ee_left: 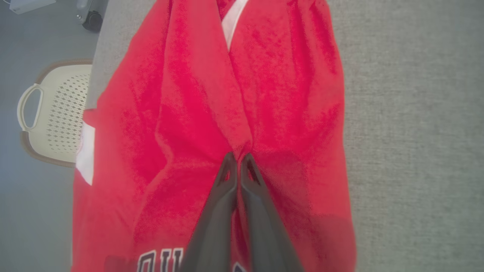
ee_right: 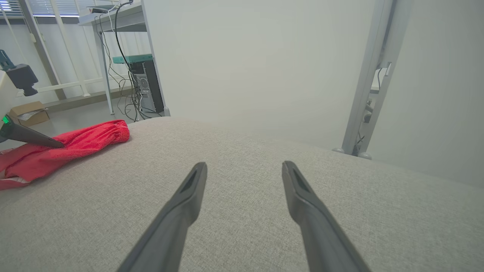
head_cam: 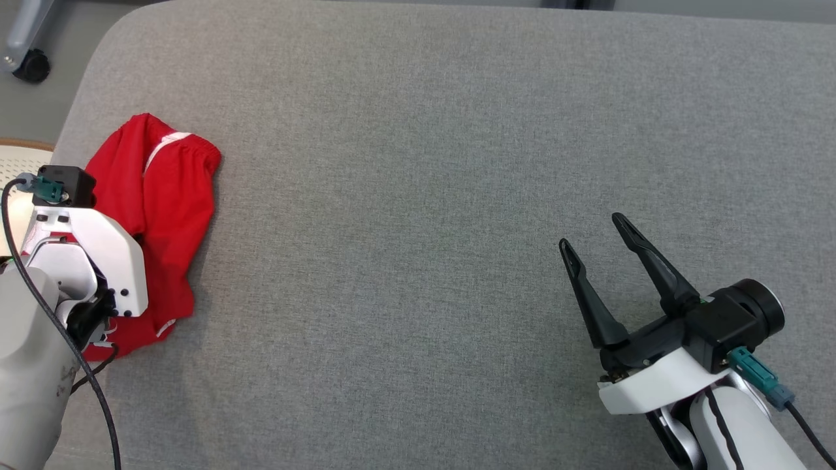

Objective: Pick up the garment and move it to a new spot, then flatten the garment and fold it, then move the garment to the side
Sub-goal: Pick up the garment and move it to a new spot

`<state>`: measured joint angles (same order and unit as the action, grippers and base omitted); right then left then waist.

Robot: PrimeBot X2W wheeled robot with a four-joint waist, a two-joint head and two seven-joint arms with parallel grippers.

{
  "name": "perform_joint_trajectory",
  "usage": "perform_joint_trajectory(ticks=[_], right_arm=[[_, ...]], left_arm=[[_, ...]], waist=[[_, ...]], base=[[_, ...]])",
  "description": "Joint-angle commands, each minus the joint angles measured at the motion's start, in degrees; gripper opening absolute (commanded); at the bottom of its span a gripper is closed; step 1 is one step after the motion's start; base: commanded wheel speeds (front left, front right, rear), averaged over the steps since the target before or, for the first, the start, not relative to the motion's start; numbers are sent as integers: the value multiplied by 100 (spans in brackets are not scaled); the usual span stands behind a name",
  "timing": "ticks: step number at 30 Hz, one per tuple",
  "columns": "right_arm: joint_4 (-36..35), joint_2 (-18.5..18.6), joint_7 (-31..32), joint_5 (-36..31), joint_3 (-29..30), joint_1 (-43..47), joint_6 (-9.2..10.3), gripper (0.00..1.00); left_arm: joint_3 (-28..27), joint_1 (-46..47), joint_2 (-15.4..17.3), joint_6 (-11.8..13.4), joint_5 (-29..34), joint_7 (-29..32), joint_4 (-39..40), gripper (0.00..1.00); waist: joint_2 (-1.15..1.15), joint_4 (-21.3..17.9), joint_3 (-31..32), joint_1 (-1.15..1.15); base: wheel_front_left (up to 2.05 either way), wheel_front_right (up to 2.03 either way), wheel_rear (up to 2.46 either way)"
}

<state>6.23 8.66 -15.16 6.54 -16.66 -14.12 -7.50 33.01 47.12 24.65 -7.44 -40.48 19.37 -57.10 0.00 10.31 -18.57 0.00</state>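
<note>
Far-left end of the grey padded bench (head_cam: 418,163): the red garment (head_cam: 166,215) lies bunched in a loose heap against the bench's left edge, one white stripe showing at its top and dark lettering just readable at the bottom of the left wrist view. I have the left gripper (ee_left: 238,160) down on the middle of the heap. Its two dark fingers are pressed together at the tips on a raised crease, with wrinkles running toward them, so I judge it is pinching a fold of cloth rather than closing on air. That central hold makes sense for the first step, lifting the whole bundle clear and carrying it toward the open middle of the bench.

The right gripper (head_cam: 591,232) waits well apart near the front-right of the bench, jaws spread wide and holding nothing, presumably kept free for spreading the cloth later. A pale perforated basket (ee_left: 53,113) sits on the floor just off the bench's left edge. A thin single-layer pinch may slip on the lift.
</note>
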Motion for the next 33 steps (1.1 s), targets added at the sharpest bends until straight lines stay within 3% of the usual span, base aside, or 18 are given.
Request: perform_joint_trajectory(ticks=[1,10,20,27,33], right_arm=[[27,-17,-1,19,19,29,1,100],[147,-174,-1,94,82,260,1,100],[309,-318,-1,57,501,598,1,100],[329,-424,-1,-50,820,820,1,100],[269,-439,0,-119,954,846,1,100]], left_arm=[[35,-64,33,-4,-59,-125,-8,0],[-9,-176,-13,-4,-266,-1329,-102,0],[-229,-561,-169,-5,-797,-2960,505,0],[-276,-749,-407,-5,-826,-3399,1179,0],[-476,-940,-803,106,-720,-3453,1823,0]], waist=[[0,21,112,0],[0,37,762,0],[0,25,1511,0],[0,-107,1967,0],[0,-395,2084,0]], base=[[0,0,0],[0,0,0],[0,0,0],[0,0,0],[0,0,0]])
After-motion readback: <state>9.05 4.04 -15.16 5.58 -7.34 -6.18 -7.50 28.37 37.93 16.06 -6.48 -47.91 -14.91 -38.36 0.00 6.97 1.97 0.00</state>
